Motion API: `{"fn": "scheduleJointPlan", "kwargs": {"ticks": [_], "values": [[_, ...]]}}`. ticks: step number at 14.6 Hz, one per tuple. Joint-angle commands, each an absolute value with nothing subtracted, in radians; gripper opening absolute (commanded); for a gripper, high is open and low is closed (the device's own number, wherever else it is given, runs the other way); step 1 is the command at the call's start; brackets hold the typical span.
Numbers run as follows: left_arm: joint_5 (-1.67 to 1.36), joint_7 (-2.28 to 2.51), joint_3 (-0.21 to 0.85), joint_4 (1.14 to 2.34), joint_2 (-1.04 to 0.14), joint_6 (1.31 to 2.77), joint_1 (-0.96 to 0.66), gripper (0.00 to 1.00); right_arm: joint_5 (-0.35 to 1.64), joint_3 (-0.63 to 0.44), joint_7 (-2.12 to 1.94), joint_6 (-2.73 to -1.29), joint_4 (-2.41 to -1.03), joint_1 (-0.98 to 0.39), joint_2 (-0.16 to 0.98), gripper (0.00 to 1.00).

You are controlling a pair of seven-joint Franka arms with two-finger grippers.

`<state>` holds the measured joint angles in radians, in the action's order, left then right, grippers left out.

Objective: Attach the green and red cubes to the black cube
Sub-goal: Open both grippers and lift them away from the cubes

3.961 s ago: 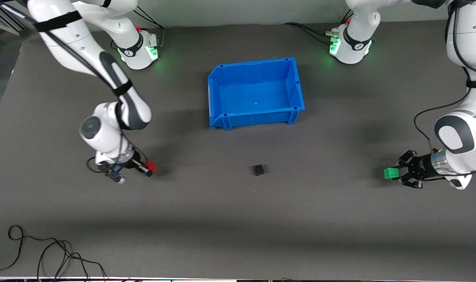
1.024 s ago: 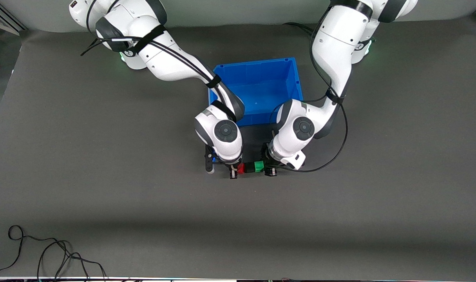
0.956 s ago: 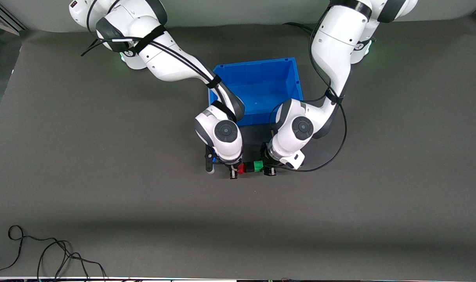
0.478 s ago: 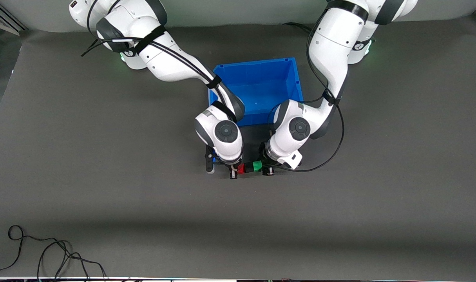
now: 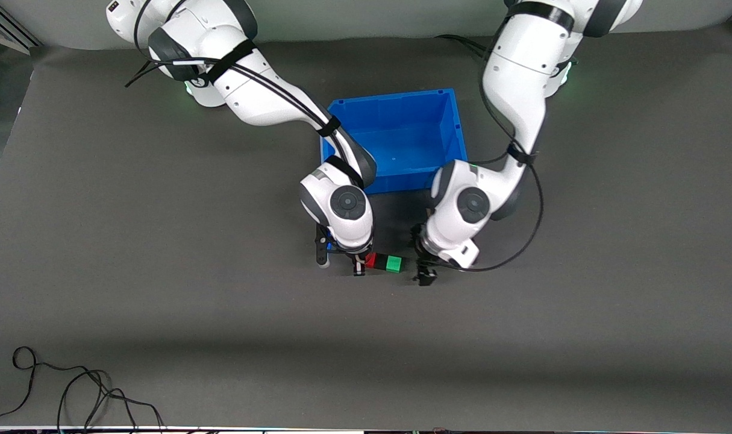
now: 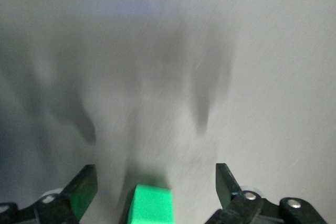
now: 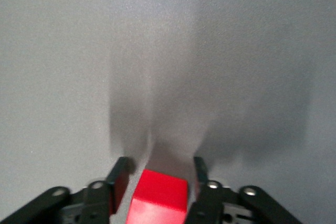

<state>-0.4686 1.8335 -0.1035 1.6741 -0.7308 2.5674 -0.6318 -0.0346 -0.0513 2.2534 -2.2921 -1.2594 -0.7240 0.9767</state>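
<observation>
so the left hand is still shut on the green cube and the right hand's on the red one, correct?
Not quite: in the left wrist view the left hand is open, fingers clear of the green cube. The right hand does grip the red cube.

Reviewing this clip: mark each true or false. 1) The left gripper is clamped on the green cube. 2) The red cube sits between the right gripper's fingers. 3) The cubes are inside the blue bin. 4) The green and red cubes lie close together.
1) False: the left gripper is open, fingers clear of the green cube.
2) True: the red cube is between the right gripper fingers.
3) False: both lie on the mat, nearer the camera than the blue bin.
4) True.
</observation>
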Motion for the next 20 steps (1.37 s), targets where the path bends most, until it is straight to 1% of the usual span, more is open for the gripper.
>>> {"fn": "scheduleJointPlan", "kwargs": {"ticks": [1,3,5,6,9,13,16,18,20], "values": [[-0.451,1.708,-0.110,1.678,-0.672,2.447,-0.545,1.00,-0.064,-0.057,2.263,-2.270,-1.190,-0.721,0.993,1.00],[-0.451,1.593,-0.113,1.678,-0.631,2.351,-0.477,1.00,-0.061,-0.057,2.252,-2.235,-1.157,-0.713,0.973,1.00],[-0.434,1.437,-0.115,1.684,-0.574,2.245,-0.392,1.00,-0.054,-0.055,2.206,-2.143,-1.099,-0.701,0.944,1.00],[-0.402,1.364,-0.117,1.686,-0.543,2.191,-0.350,1.00,-0.049,-0.051,2.183,-2.082,-1.085,-0.683,0.912,1.00],[-0.263,1.128,-0.117,1.686,-0.442,1.995,-0.241,1.00,0.018,-0.046,2.007,-1.880,-1.078,-0.634,0.763,1.00],[-0.230,0.716,-0.117,1.671,-0.284,1.749,-0.103,1.00,0.051,-0.051,1.707,-1.628,-1.095,-0.546,0.573,1.00],[-0.151,0.461,-0.117,1.609,-0.206,1.613,-0.078,1.00,0.051,-0.060,1.441,-1.462,-1.106,-0.476,0.480,0.99],[-0.100,0.283,-0.115,1.530,-0.193,1.548,-0.080,1.00,0.049,-0.060,1.282,-1.386,-1.127,-0.414,0.422,0.99],[-0.097,0.108,-0.115,1.485,-0.183,1.519,-0.083,1.00,0.048,-0.063,1.081,-1.335,-1.164,-0.362,0.361,0.98]]}}
